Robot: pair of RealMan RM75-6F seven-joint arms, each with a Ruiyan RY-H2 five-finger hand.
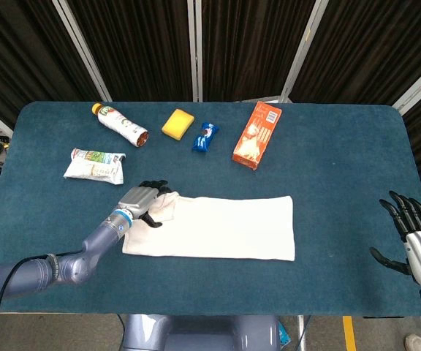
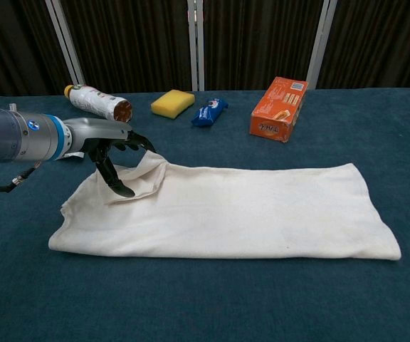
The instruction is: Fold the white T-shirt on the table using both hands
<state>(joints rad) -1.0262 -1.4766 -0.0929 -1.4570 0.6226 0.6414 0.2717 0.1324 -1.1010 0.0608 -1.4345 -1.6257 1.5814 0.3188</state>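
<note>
The left robot hand [image 2: 112, 153] pinches a raised fold of the white shirt [image 2: 248, 210] (near its left end); the right robot hand [image 1: 415, 238] hangs spread, holding nothing.

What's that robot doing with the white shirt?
It is folding a white T-shirt that lies in a long strip on the blue table. The left hand grips a bunched-up bit of cloth at the shirt's left end. The right hand is off at the table's right edge, fingers spread, holding nothing. A bottle, a yellow sponge and an orange box sit behind the shirt.
</note>
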